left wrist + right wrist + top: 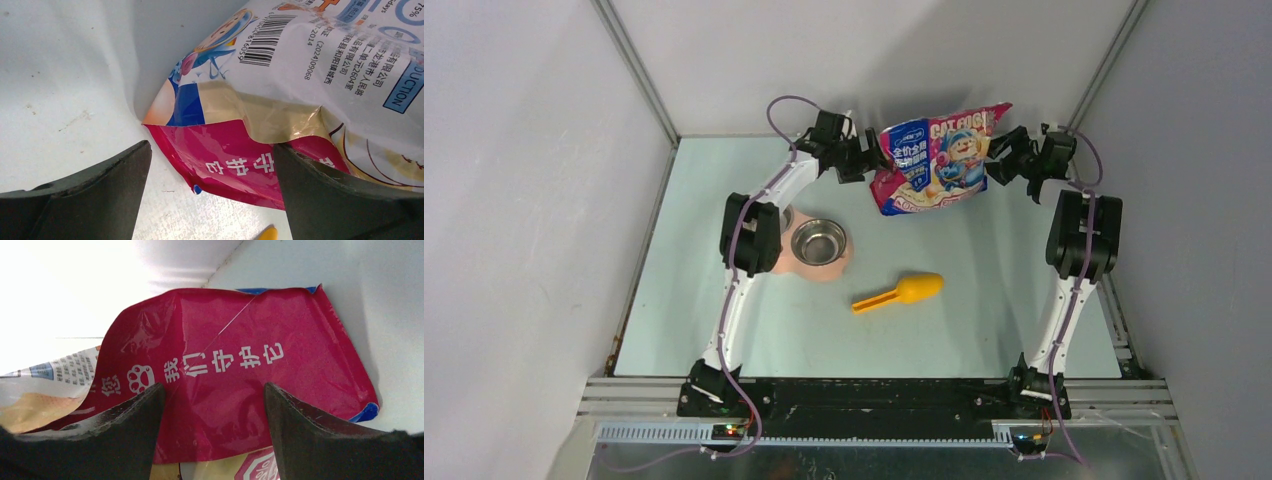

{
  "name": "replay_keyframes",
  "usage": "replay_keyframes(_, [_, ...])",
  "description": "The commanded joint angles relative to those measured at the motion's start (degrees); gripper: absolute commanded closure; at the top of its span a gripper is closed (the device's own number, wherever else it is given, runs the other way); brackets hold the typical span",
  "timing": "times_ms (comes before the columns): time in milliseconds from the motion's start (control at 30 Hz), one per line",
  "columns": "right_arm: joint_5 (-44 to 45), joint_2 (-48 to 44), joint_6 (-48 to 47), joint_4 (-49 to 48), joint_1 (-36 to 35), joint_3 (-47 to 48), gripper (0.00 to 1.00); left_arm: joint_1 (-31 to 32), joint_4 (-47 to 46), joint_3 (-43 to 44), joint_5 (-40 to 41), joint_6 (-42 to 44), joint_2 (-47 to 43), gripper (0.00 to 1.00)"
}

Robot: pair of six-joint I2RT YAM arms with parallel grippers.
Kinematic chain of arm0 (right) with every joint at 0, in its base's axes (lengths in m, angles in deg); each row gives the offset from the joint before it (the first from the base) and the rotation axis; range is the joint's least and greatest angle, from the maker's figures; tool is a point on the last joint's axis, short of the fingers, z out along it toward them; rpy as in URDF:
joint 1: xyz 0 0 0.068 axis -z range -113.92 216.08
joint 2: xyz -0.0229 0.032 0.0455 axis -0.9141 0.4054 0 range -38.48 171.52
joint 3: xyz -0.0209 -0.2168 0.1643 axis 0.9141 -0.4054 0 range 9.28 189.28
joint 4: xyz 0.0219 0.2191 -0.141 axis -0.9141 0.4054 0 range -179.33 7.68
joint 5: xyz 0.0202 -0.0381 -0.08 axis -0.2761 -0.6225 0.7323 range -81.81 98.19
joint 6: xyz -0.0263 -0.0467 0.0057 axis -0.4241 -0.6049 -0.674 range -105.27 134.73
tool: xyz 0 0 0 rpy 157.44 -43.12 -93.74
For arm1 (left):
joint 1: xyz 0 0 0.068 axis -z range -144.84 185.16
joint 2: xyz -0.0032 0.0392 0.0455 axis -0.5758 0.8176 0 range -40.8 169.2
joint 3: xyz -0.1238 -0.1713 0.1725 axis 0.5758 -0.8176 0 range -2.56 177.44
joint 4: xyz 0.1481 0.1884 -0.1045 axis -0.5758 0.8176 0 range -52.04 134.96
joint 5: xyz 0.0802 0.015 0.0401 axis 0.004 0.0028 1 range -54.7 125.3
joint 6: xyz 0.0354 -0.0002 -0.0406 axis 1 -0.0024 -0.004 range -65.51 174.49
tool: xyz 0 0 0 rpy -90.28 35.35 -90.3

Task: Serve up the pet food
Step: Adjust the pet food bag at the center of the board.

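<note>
The glossy blue, pink and red "CAT FOOD" bag is tilted at the back of the table, near the rear wall. The pet food itself is hidden inside. My right gripper is at the bag's right end. In the right wrist view its jaws straddle the red panel of the bag, and both fingers press the foil. My left gripper is at the bag's left end. Its jaws are wide open around the bag's red corner without clamping it.
The pink feeder with a steel bowl lies left of centre, partly under my left arm. An orange scoop lies mid-table, and the scoop's tip shows in the left wrist view. Grey walls close in the back and sides.
</note>
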Motion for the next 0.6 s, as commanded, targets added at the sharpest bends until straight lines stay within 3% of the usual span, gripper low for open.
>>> replay_keyframes(0, [-11.26,-4.81,-1.18,6.43,-5.06,-5.76,0.26,1.36,-1.31,2.03,-0.63,-1.42,0.78,0.02])
replay_keyframes(567, [-14.78,-15.55,-6.24,9.84,-5.51,-19.99,0.24,5.92,-3.3,4.14,-3.86,-2.81,2.59,0.02])
